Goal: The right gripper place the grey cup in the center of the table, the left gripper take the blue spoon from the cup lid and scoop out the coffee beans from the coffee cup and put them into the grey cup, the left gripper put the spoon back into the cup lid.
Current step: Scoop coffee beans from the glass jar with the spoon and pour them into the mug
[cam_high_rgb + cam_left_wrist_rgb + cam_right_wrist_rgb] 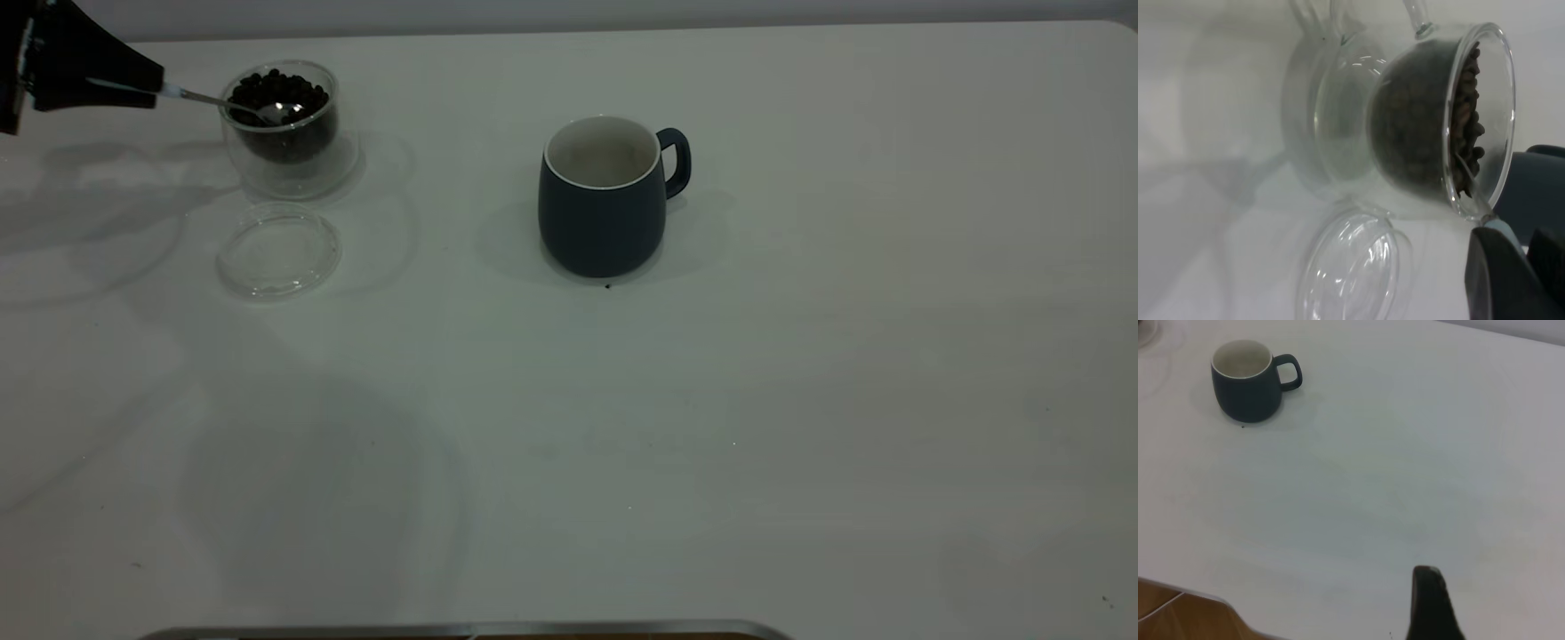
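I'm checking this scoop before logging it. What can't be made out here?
- Beans on the blue spoon: its bowl sits among the coffee beans, exterior view.
- Left gripper: cut by frame edge.
- Right gripper: one finger shows, right wrist view.

On the large white table (800, 400), the small clear double-walled glass cup (286, 133) holding dark roasted coffee beans (277, 91) stands far left at the back. The flat round clear glass lid (279, 249) lies just before it. The dark blue-grey ceramic mug (605, 200) stands well right of both, near centre.
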